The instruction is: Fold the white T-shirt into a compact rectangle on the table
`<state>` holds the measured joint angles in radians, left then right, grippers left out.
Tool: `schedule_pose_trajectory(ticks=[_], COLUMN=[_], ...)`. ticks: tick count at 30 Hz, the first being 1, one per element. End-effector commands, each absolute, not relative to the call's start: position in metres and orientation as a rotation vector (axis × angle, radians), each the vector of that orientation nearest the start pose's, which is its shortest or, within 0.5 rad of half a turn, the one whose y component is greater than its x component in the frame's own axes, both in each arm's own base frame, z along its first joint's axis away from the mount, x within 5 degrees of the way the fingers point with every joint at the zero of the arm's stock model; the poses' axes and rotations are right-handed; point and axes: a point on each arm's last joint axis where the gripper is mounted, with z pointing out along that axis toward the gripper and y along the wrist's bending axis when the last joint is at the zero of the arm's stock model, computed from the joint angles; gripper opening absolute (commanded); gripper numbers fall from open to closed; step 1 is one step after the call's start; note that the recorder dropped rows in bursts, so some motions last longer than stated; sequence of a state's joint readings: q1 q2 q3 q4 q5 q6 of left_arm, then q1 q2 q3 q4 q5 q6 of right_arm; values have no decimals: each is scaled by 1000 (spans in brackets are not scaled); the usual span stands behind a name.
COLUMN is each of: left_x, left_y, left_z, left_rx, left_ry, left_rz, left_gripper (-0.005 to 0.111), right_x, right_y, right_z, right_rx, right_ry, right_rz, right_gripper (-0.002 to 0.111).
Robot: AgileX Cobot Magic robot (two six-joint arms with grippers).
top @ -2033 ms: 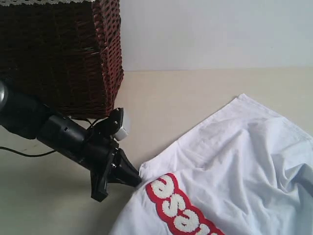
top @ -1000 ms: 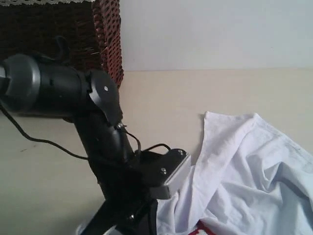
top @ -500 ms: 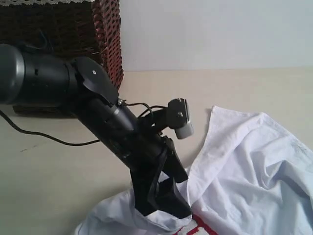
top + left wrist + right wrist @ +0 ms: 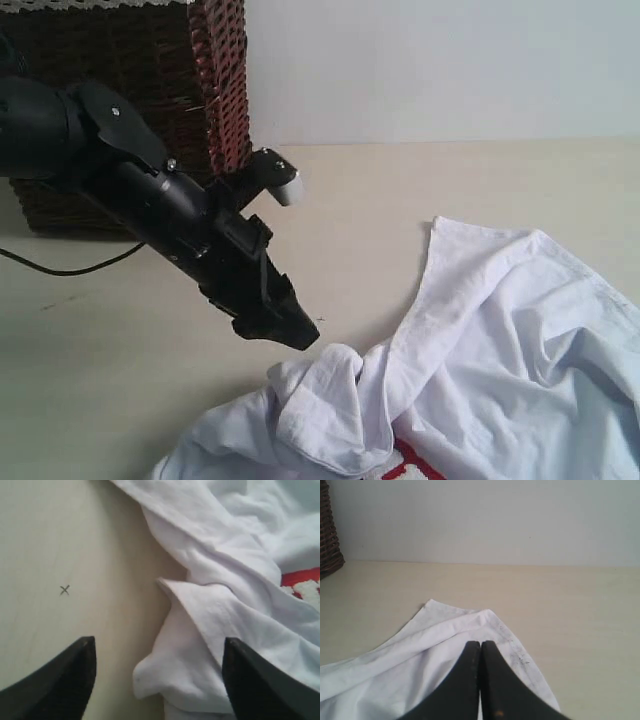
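Two sets: left fingers [image 4: 55,680] wide apart, empty, poised just short of the shirt [image 4: 500,340], whose bunched near fold lies straight ahead of them on the bench [image 4: 420,180]; right fingers [image 4: 465,680] pressed shut over the shirt's far corner; left arm nearer the fold

The exterior camera is sitting low, looking across the pale beige surface [image 4: 450,190] toward a white wall [image 4: 450,70] and a dark brown wicker basket [image 4: 120,60]. The left wrist camera is peering steeply down, close, past the left gripper [image 4: 157,642] at the rumpled white cotton T-shirt [image 4: 210,610], sharing that fold with the exterior view. The right wrist camera is skimming the surface toward the same wall and basket.
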<state>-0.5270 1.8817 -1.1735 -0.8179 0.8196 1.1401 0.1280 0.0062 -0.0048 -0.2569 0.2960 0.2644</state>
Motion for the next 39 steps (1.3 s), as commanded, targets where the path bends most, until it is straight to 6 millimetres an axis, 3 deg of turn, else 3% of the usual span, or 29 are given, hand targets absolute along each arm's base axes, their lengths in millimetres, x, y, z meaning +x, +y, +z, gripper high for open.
schedule_pose_trajectory(ticks=[1, 15, 18, 23, 32, 39], left_x=[287, 269, 269, 274, 279, 294], left_y=[-228, -253, -256, -256, -249, -243], left_z=[176, 160, 157, 157, 158, 184], left_rx=[1418, 1482, 1474, 1452, 1412, 1188], left_ry=[2362, 2378, 2373, 2355, 2405, 2358], left_rz=[-850, -977, -957, -898, -771, -591], left_gripper=[69, 67, 53, 0, 0, 0], right_x=[55, 55, 55, 55, 55, 55], right_y=[0, 0, 0, 0, 0, 0], right_z=[188, 188, 188, 188, 188, 188], right_rx=[-45, -44, -44, -44, -44, -44], right_ry=[1757, 1759, 1759, 1759, 1759, 1759], right_rz=[38, 38, 38, 38, 38, 38], right_gripper=[0, 0, 0, 0, 0, 0])
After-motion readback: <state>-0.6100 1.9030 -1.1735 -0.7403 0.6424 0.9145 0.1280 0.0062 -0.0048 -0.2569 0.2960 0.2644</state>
